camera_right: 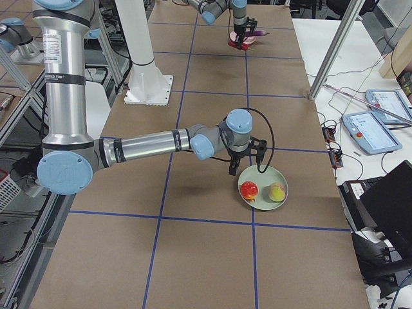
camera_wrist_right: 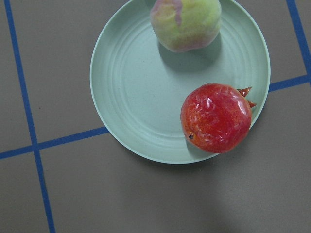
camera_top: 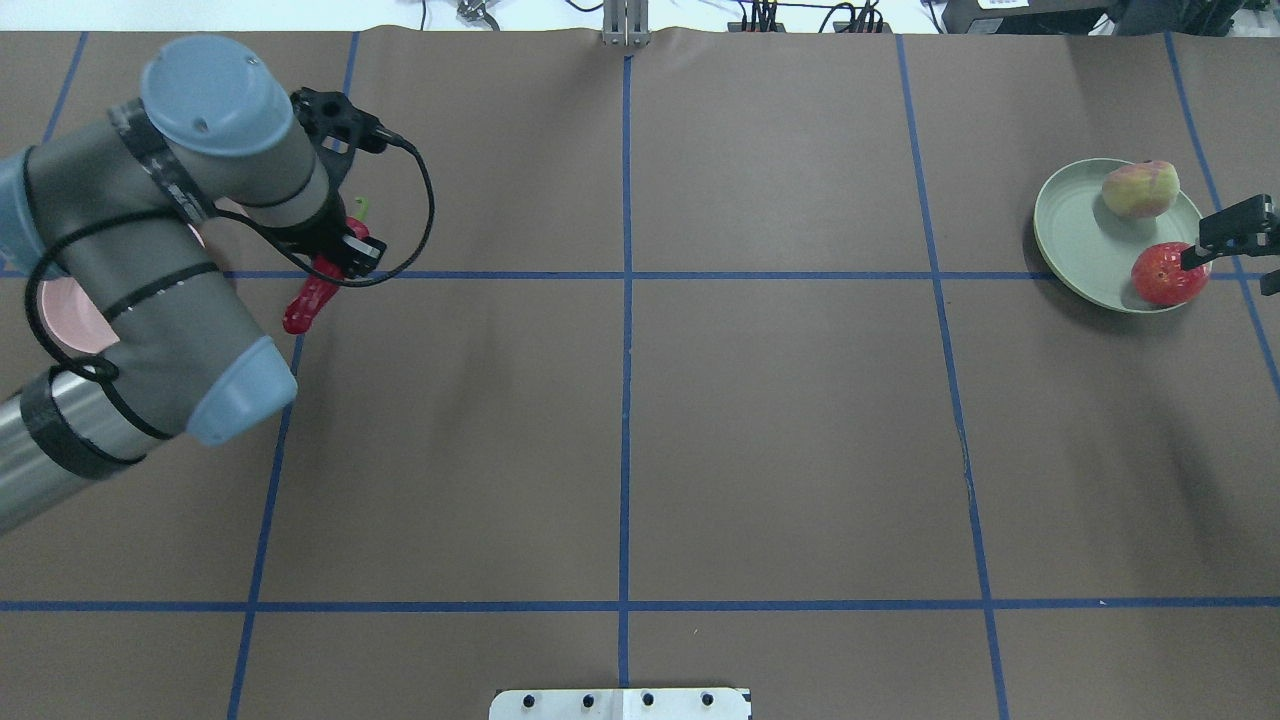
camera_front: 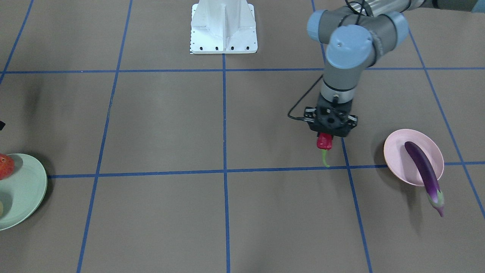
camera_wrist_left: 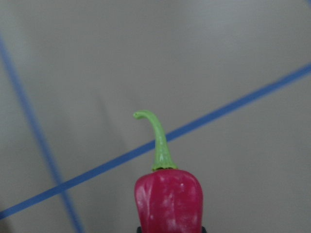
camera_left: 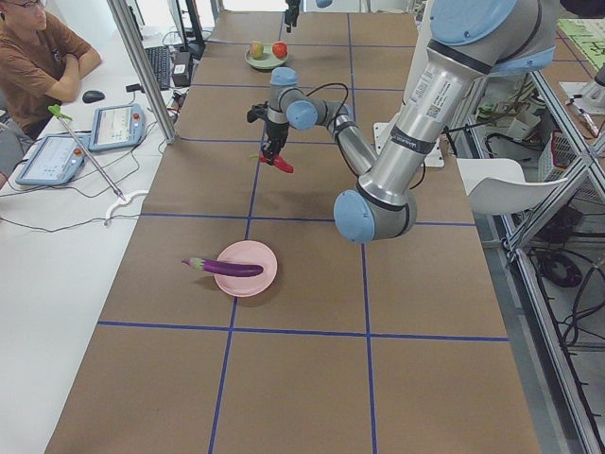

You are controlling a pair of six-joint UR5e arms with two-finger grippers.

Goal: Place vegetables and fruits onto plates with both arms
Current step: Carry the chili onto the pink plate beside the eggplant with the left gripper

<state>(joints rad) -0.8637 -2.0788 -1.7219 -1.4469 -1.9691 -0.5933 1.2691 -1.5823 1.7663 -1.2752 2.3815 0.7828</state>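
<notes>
Left end effector (camera_front: pixel 326 135) pinches glossy red chili pepper (camera_front: pixel 324 143), its green stem curled.

The eggplant (camera_front: pixel 422 168) lies slantwise across the pink plate (camera_front: pixel 394 155), blocking its middle; bare plate shows either side.

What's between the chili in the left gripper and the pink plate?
Only brown table crossed by one blue tape line, as the front-facing view shows between the chili and pink plate.
</notes>
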